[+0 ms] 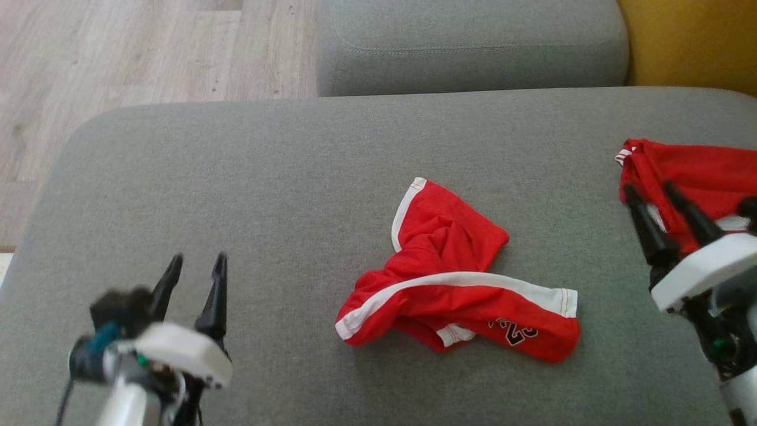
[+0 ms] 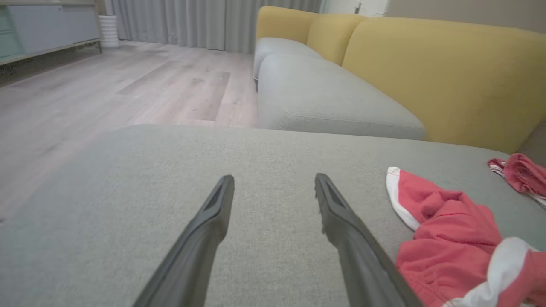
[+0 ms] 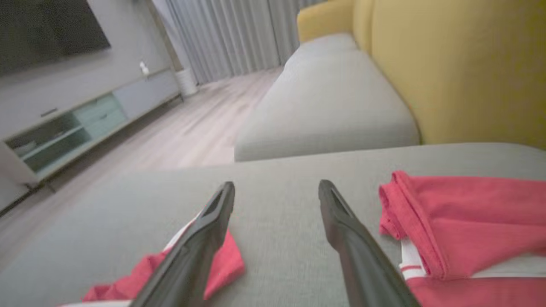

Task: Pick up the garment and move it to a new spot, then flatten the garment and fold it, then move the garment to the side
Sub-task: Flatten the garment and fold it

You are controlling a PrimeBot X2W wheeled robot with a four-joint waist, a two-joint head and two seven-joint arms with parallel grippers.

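Note:
A crumpled red garment [image 1: 455, 278] with white trim and a black number lies in the middle of the grey sofa seat [image 1: 284, 171]. It shows at the lower right of the left wrist view [image 2: 448, 238] and at the lower left of the right wrist view [image 3: 222, 264]. My left gripper [image 1: 198, 260] [image 2: 275, 179] hovers open over bare cushion, well to the left of the garment. My right gripper [image 1: 650, 189] [image 3: 277, 185] stands open at the right, empty, its fingers in front of a second red garment [image 1: 692, 171] [image 3: 465, 213].
The second red garment [image 2: 520, 172] is folded at the seat's far right edge. Another grey cushion [image 1: 467, 41] lies behind, with a yellow backrest [image 1: 692, 41] at the right. Wooden floor [image 1: 118, 53] runs beyond the seat's left edge.

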